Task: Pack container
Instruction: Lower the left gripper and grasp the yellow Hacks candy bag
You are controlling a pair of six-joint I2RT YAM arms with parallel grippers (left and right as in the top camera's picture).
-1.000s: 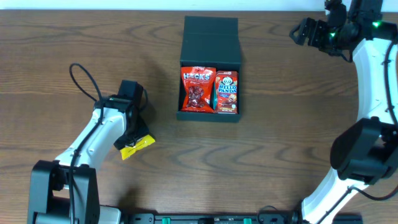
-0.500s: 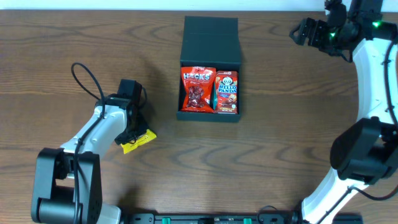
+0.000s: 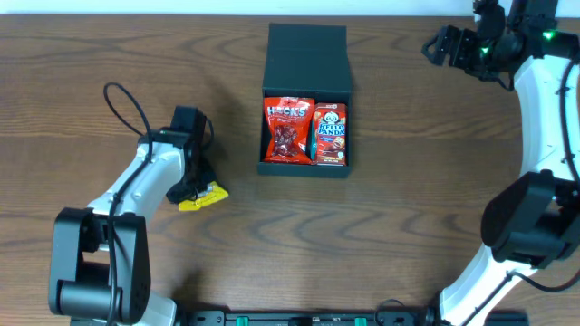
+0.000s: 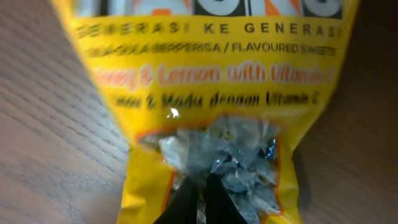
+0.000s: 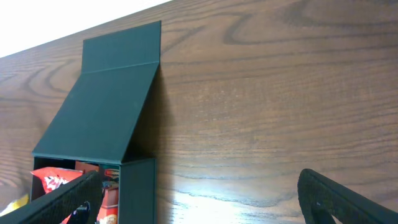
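Observation:
The dark teal container (image 3: 306, 170) stands at the table's middle back with its flap lid (image 3: 308, 56) folded open. Inside it lie a red snack pack (image 3: 288, 129) and a Hello Panda box (image 3: 330, 133). My left gripper (image 3: 193, 185) is down at the table's left, shut on the end of a yellow sweets packet (image 3: 207, 196). The left wrist view shows the dark fingertips (image 4: 186, 202) pinching that packet (image 4: 205, 81) at its clear window. My right gripper (image 3: 441, 45) hovers open at the back right, holding nothing. The right wrist view shows the container (image 5: 99, 112) at the left, ahead of that gripper (image 5: 199, 205).
Bare wood-grain table surrounds the container. The left arm's black cable (image 3: 122, 104) loops over the table at the left. The right arm's white links (image 3: 544, 118) run down the right edge.
My left gripper has shut on the yellow packet. The packet has turned a little and slid slightly toward the container. The right arm has not moved.

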